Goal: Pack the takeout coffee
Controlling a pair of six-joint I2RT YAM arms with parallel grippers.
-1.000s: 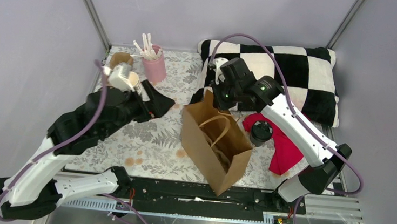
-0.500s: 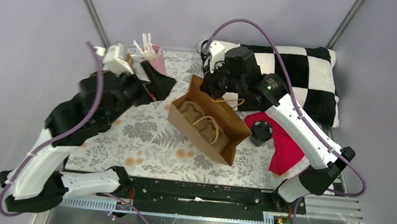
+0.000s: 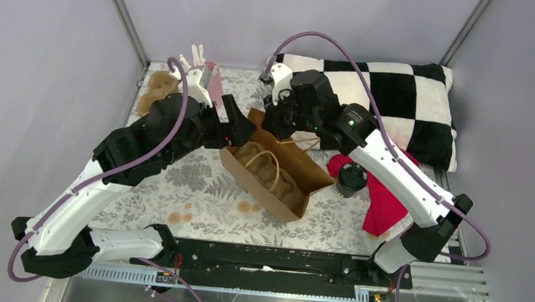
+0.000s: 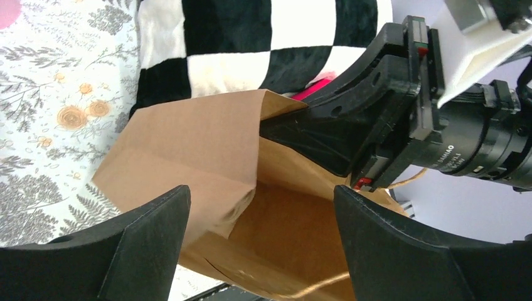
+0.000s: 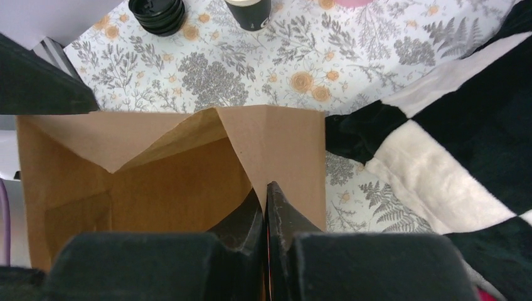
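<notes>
Coffee cup [image 3: 352, 179], lidded and upright on the red cloth [image 3: 384, 205], just right of the paper bag [image 3: 271, 177], clear of both grippers, not yet packed. Right gripper [image 5: 266, 188] clamped shut on the far rim of the bag, with only a thin pinch of paper between the jaws. Left gripper [image 4: 260, 193] spread wide, fingers [image 4: 125, 251] straddling a folded corner of the same rim, gripping nothing, very near the right gripper. Likely trouble from here, working outward: paper slipping out of so slim a pinch and letting the mouth sag; tearing at the rim if pulled opposite ways; closing on the creased flap rather than the wall, and so folding the mouth shut instead of spreading it; knocking one gripper against the other, given so little room between them. Further out, string handles [image 3: 274, 168] lying in the mouth, apt to snag a cup on its way in. Bag seemingly leaning rather than square, so prone to tipping under a dropped load. Soft cloth under the cup, checked pillow [image 3: 401, 97] close behind: poor footing, easy to topple with a clumsy grasp, with a spill through the sip lid to follow.
</notes>
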